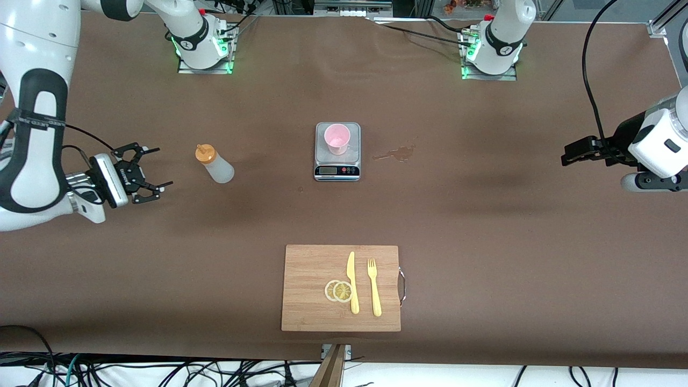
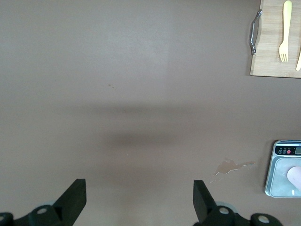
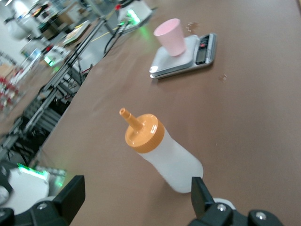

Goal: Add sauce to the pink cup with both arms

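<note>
The brown table (image 1: 484,226) is seen spread with a few things, and the two white arms are held at its ends. The right arm (image 1: 32,134) is seen at the 9 o'clock edge of the front view, its right gripper (image 1: 153,172) spread wide, holding nothing, aimed at the squeeze bottle and apart from it. The left arm (image 1: 656,145) is kept waiting at the 3 o'clock edge, the left gripper (image 1: 570,155) hung over bare table with its fingers (image 2: 75,195) parted and nothing between them.

A wooden cutting board (image 1: 309,287) with a metal handle (image 1: 402,287) is laid at 6 o'clock, nearest the front camera; on it two lemon slices (image 1: 338,291), a yellow plastic knife (image 1: 352,282) and a yellow plastic fork (image 1: 374,287) are set side by side.

A small kitchen scale (image 1: 337,159) is placed at the centre, and the pink cup (image 1: 337,138) is stood upright on its platform. A wet spill (image 1: 398,154) is seen just beside the scale, toward the left arm's end.

The sauce bottle (image 1: 215,164), orange-capped, is stood upright on the table between the scale and the right gripper, free of both
</note>
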